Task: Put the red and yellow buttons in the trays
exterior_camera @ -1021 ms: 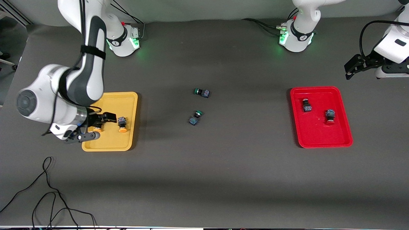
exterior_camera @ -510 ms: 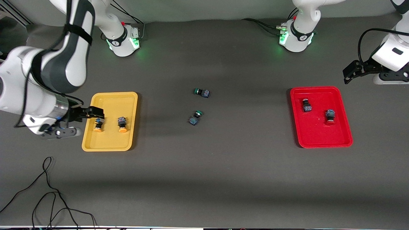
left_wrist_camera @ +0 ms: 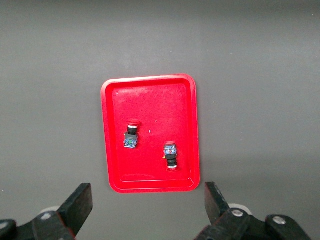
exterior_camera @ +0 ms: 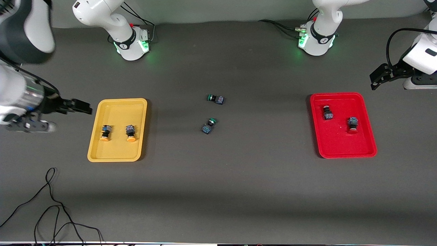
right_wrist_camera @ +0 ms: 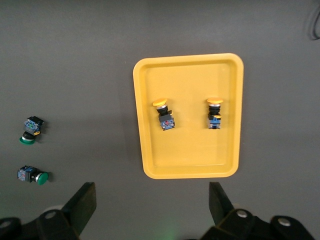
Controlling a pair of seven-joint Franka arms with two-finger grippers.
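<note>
Off the yellow tray's outer side, toward the right arm's end of the bench: right gripper (exterior_camera: 76,106), up in the air, fingers apart and empty per its wrist view. At the left arm's end, up near the base-side edge: left gripper (exterior_camera: 377,76), also spread wide, empty, waiting over bare table just off the red tray's corner.

In the yellow tray (exterior_camera: 117,155): two yellow buttons (exterior_camera: 105,133) (exterior_camera: 130,133) side by side, caps toward the front camera. In the red tray (exterior_camera: 341,150): two red buttons (exterior_camera: 328,112) (exterior_camera: 352,124), apart, neither touching the rim. Mid-bench: two green buttons (exterior_camera: 215,99) (exterior_camera: 208,125), loose.

Looks complete: all four sorted by colour. Risks from here: mistaken grab of a green button, or a low sweep clipping a tray rim and jolting buttons out.

Hard to make out: red caps barely visible against the red tray. Right arm cropped at the frame edge; left arm's upper part cut off too.
</note>
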